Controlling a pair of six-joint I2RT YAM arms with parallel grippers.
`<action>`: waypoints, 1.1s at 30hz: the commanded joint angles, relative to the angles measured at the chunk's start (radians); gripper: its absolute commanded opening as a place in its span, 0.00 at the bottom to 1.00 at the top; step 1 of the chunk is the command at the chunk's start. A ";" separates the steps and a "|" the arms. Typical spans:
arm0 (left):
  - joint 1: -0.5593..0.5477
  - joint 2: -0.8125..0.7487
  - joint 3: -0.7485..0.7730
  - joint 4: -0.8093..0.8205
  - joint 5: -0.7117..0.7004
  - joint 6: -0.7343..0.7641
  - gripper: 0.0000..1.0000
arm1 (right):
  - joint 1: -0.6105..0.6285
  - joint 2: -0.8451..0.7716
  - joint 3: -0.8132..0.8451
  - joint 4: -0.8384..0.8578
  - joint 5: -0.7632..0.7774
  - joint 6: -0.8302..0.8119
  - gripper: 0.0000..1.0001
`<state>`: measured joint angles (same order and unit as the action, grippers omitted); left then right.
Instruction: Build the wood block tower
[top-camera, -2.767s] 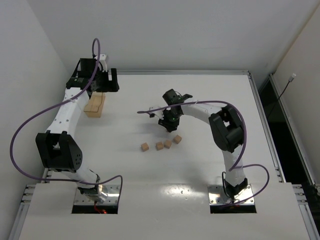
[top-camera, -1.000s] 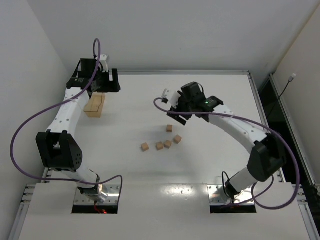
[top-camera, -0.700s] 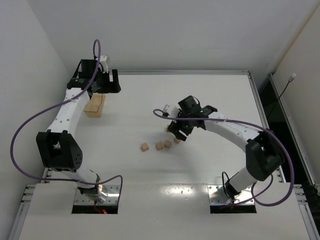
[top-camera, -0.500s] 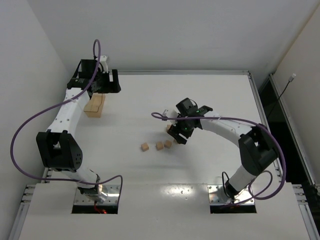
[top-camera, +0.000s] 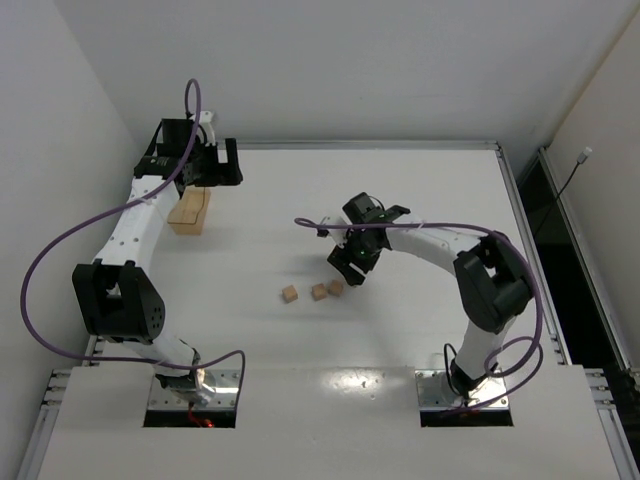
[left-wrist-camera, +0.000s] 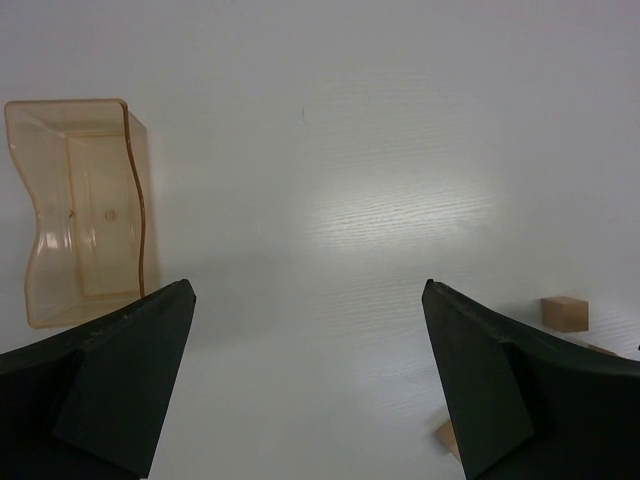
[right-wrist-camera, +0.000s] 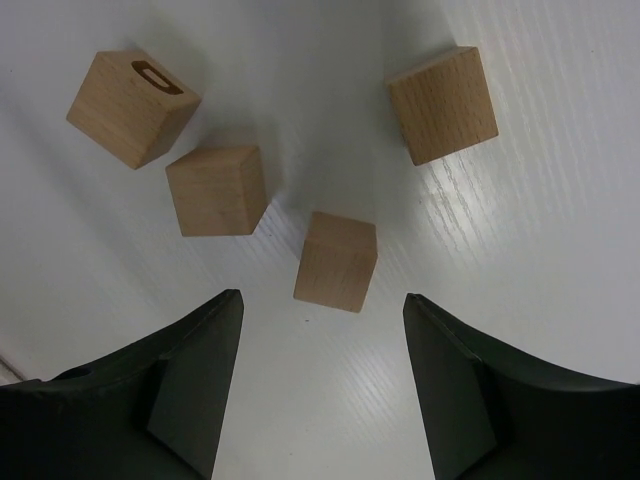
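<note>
Several small light-tan wooden cubes lie loose on the white table, none stacked. In the top view three cubes (top-camera: 319, 291) lie in a row just near-left of my right gripper (top-camera: 349, 266), which hides any others. In the right wrist view my right gripper (right-wrist-camera: 323, 335) is open and empty, with one cube (right-wrist-camera: 337, 261) just ahead between the fingertips. A second cube (right-wrist-camera: 216, 189), a slotted cube (right-wrist-camera: 133, 94) and a fourth cube (right-wrist-camera: 443, 104) lie beyond. My left gripper (top-camera: 207, 168) is open and empty (left-wrist-camera: 308, 300) at the far left.
A translucent tan tray (top-camera: 190, 212) lies below the left gripper, also in the left wrist view (left-wrist-camera: 80, 210). A cube (left-wrist-camera: 566, 313) shows at that view's right edge. In the top view the table's metal edge (top-camera: 505, 165) runs along the right.
My right gripper has moved a little toward the near side and now hangs open right over the cubes, hiding two of them. The left arm has not moved.
</note>
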<state>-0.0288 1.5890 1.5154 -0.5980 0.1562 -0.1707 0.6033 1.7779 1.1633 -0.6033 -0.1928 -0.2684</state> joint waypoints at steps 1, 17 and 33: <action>0.007 -0.003 0.020 0.007 -0.018 -0.018 0.97 | -0.005 0.024 0.055 0.016 -0.031 0.052 0.62; 0.007 0.015 0.029 -0.002 -0.049 -0.018 1.00 | -0.005 0.104 0.067 0.016 0.049 0.089 0.50; 0.007 0.006 0.029 -0.002 -0.040 -0.018 1.00 | -0.023 0.037 0.067 -0.027 0.012 -0.007 0.00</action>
<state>-0.0273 1.6085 1.5154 -0.6048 0.1089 -0.1741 0.5957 1.9003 1.2053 -0.6083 -0.1429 -0.2222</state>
